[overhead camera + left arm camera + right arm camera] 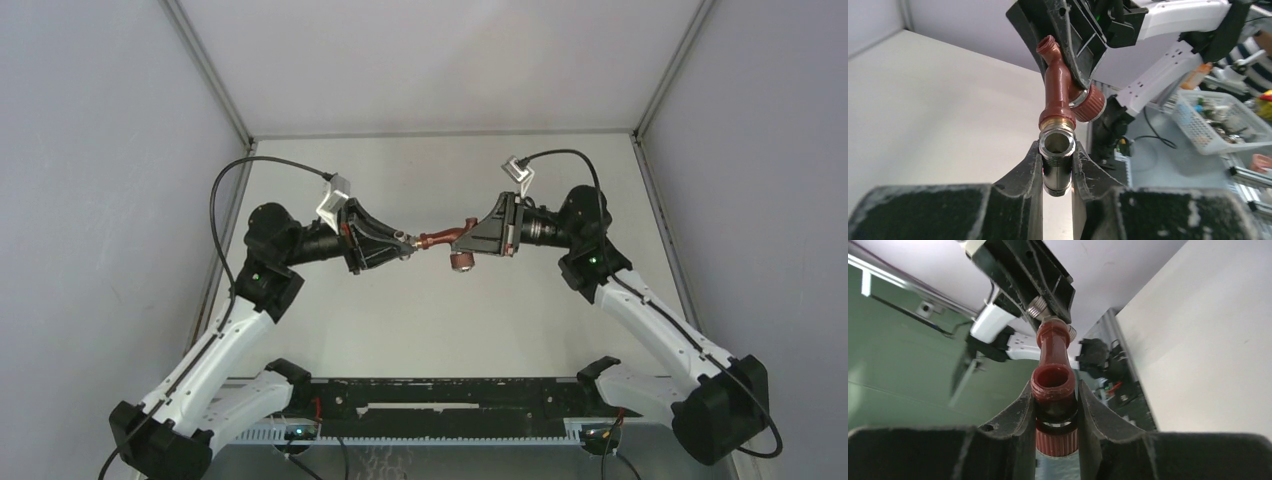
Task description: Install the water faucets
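Between left hand (404,244) and right hand (464,237), faucet (437,239) apparently touches half-hidden fitting (1057,150).

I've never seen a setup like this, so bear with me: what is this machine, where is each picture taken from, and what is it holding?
These are two robot arms, left and right, bolted at the near edge of a pale table. The wide picture looks down from above and behind them. The other two come from small cameras on each wrist, so the dark shapes at the bottom are that arm's own fingers. The left gripper is shut on a silvery metal fitting. The right gripper is shut on a reddish-brown faucet, near its knob. Both parts are held up between the arms, end to end, seemingly touching or nearly so. Nothing else seems to lie on the table.
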`<move>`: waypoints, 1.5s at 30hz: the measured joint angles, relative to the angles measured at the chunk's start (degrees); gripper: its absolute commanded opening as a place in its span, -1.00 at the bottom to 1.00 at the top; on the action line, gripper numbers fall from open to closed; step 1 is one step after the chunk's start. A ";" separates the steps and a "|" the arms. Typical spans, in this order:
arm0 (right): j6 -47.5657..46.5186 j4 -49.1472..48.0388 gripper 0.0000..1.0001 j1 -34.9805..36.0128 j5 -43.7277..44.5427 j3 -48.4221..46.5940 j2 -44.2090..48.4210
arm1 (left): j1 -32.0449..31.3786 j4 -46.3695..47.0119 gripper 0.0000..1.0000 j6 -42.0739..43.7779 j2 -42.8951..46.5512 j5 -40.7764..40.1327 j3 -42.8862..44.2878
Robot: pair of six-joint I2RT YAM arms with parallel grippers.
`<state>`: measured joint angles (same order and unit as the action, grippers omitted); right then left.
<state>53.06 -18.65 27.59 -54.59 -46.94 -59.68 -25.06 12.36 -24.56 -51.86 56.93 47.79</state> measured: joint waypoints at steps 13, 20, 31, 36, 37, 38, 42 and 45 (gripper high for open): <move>26.14 -1.79 0.25 -2.71 -6.91 -1.11 -8.98 | -1.31 -6.43 -1.00 14.56 3.26 -10.80 -4.00; 25.03 1.60 0.28 -1.95 -7.06 -1.11 -8.52 | -1.31 -6.32 -1.00 14.73 3.87 -12.94 -4.92; 25.29 -0.46 0.29 0.20 -7.93 -1.11 -7.32 | -1.29 -7.87 -1.00 16.13 3.76 -13.25 -4.92; 25.62 -2.14 0.30 -0.09 -7.89 -1.95 -7.19 | -1.27 -9.60 -1.00 16.63 3.69 -11.21 -4.92; 25.51 -2.14 0.30 -0.24 -7.82 -2.45 -7.19 | -1.27 -9.81 -1.00 16.63 3.65 -10.71 -4.92; 25.46 -2.21 0.30 -0.35 -7.69 -2.97 -7.19 | -1.27 -9.99 -1.00 16.63 3.63 -10.21 -4.92; 25.35 -3.17 0.30 -0.74 -7.13 -4.63 -7.56 | -1.27 -10.19 -1.00 16.59 3.63 -8.59 -4.92; 24.57 -3.26 0.31 -0.83 -6.62 -5.38 -8.70 | -1.29 -10.29 -1.00 16.55 3.63 -7.52 -4.92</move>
<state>77.62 -21.91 26.76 -61.21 -52.31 -68.38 -26.35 2.07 -8.01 -48.23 49.41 42.87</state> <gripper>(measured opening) 0.652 0.224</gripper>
